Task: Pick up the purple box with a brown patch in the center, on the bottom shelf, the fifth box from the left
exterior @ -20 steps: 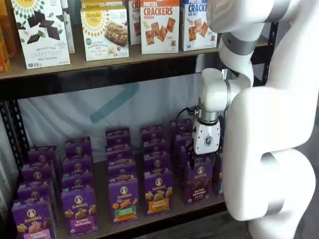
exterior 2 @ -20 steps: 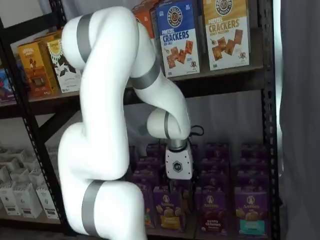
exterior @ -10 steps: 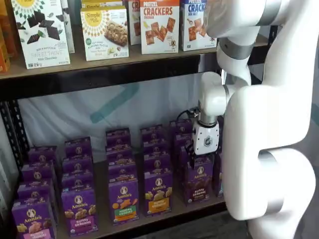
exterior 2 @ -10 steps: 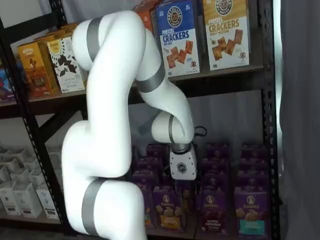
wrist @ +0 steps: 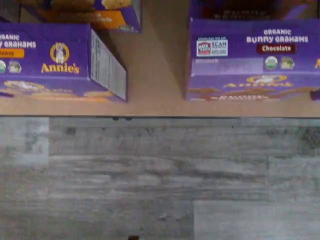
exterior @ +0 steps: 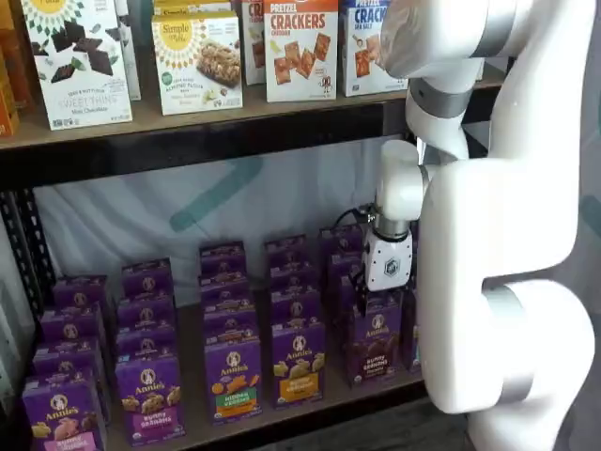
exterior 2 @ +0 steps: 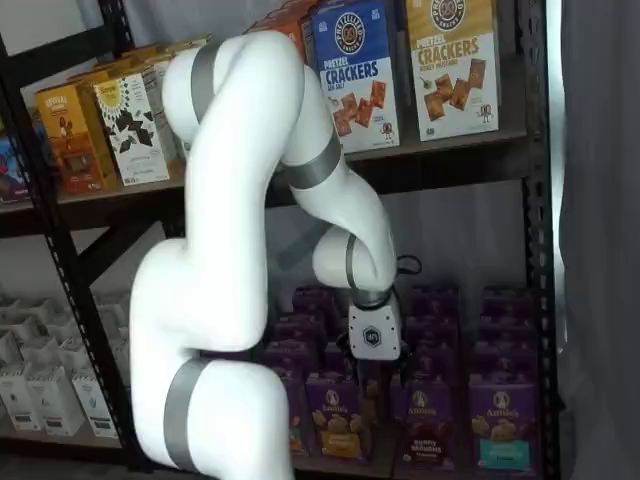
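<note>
The purple box (exterior: 376,344) with the brown patch stands at the front of the bottom shelf (exterior: 310,406), to the right of the orange-banded carton (exterior: 299,362). The box (exterior 2: 426,425) also shows in a shelf view, partly behind the arm. The wrist view looks down on its top (wrist: 252,60), printed "Bunny Grahams Chocolate". My gripper (exterior: 383,303) hangs above and to the left of that box, its white body upright and its dark fingers spread, with nothing between them. In a shelf view the gripper (exterior 2: 372,378) hangs low among the purple cartons.
Rows of purple Annie's cartons fill the bottom shelf, among them a teal-banded one (exterior 2: 500,430). A honey carton (wrist: 55,60) lies beside the chocolate one, with bare board (wrist: 155,75) between them. Cracker boxes (exterior: 300,47) stand on the shelf above. Grey wood floor (wrist: 160,175) lies below.
The arm has leaned further toward the shelves, and the gripper has shifted slightly sideways over the front row. The fingers stay spread and no carton has moved.
</note>
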Motion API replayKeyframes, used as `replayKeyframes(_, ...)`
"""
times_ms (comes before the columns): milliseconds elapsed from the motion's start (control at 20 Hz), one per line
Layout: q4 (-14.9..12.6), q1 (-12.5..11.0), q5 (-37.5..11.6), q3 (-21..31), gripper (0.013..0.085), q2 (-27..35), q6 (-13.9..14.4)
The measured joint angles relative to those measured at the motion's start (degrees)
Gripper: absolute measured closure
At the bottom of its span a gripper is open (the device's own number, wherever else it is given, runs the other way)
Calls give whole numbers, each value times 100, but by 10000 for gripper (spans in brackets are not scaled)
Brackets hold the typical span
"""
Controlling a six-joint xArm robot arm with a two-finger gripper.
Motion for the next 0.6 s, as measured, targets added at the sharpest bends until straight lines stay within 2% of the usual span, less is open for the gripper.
replayKeyframes(50,139,5,-24,-33,130,35,-130)
replayKeyframes(100,164,5,9,-109,130,91,-150)
replayKeyframes(600,-26,-73,264,-844,130,705,-40)
